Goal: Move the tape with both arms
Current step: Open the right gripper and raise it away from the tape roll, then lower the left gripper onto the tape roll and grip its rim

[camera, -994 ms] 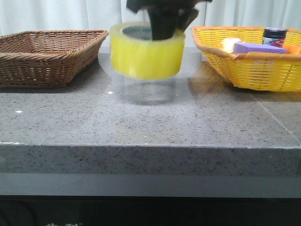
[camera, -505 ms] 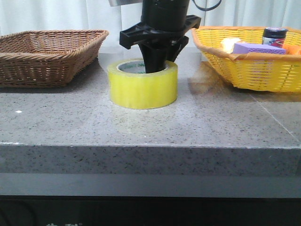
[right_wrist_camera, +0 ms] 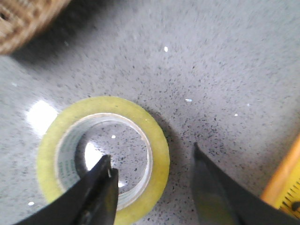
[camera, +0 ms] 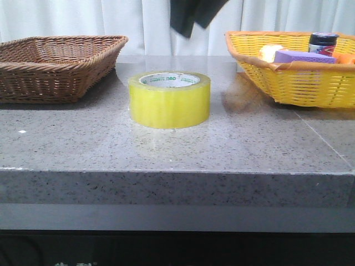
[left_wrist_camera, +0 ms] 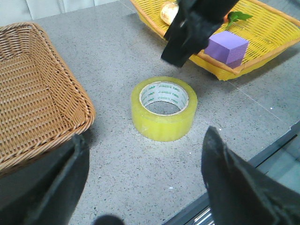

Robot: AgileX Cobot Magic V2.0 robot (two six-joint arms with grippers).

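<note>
The tape, a wide yellow roll with a white, green-printed core rim, stands flat on the grey stone table, between the two baskets. It also shows in the left wrist view and the right wrist view. My right gripper is open and empty, straight above the roll, with one finger over the hole and the other outside the rim. In the front view it hangs well above the tape, cut off by the top edge. My left gripper is open and empty, high over the table's front edge.
A brown wicker basket sits at the back left, empty as far as it shows. A yellow basket at the back right holds a purple sponge block, a dark-capped bottle and other items. The table's front edge is near.
The right gripper carried the tape down onto the table, let go of it and rose clear. The tape now stands free.
</note>
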